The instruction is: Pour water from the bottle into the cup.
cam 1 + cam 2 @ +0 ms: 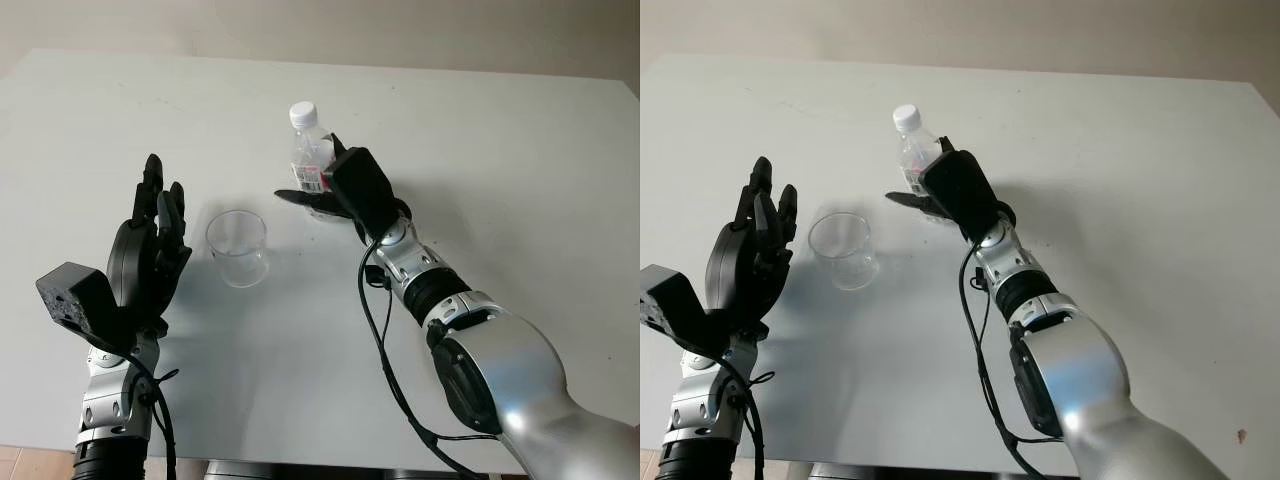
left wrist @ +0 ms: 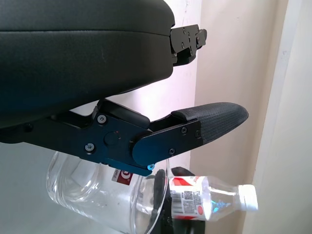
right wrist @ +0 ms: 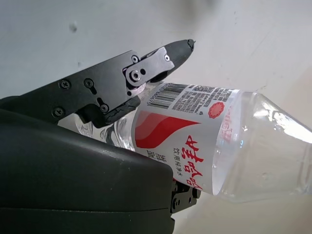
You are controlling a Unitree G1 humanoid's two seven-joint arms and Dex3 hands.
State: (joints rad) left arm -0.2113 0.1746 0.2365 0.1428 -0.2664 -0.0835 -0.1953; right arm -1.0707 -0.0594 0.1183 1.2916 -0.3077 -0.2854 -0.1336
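A: Right hand [image 1: 352,185]?

B: Black, three-fingered, out over the middle of the pale grey-white counter [image 1: 520,150]. Fingers [image 3: 146,66] closed round the clear plastic water bottle with white screw cap and red-and-white label [image 1: 309,150], gripping at the label, low on the body. One finger across the barcode side in the right wrist view, the black palm shell against the other side.

A: Bottle upright?

B: Close to upright, cap on top, leaning slightly. Base hidden behind the hand and fingers, so cannot tell whether touching the counter or just above it. Cap on.

A: And the cup?

B: Clear, round, transparent plastic cup [image 1: 238,247] standing upright on the counter, mouth up, to the left of the bottle and nearer the robot. Separate from the bottle, no contact. Seems empty, though hard to judge through clear plastic.

A: Left hand [image 1: 150,245]?

B: Also black, raised beside the cup on its left, fingers [image 2: 204,122] pointing up and away, open, holding nothing. Near the cup but not touching. In the left wrist view, cup just behind the base of one finger, bottle further off behind it.

A: Anything else on the counter?

B: Only shadows of the arms and a black cable [image 1: 378,340] running along the right forearm.
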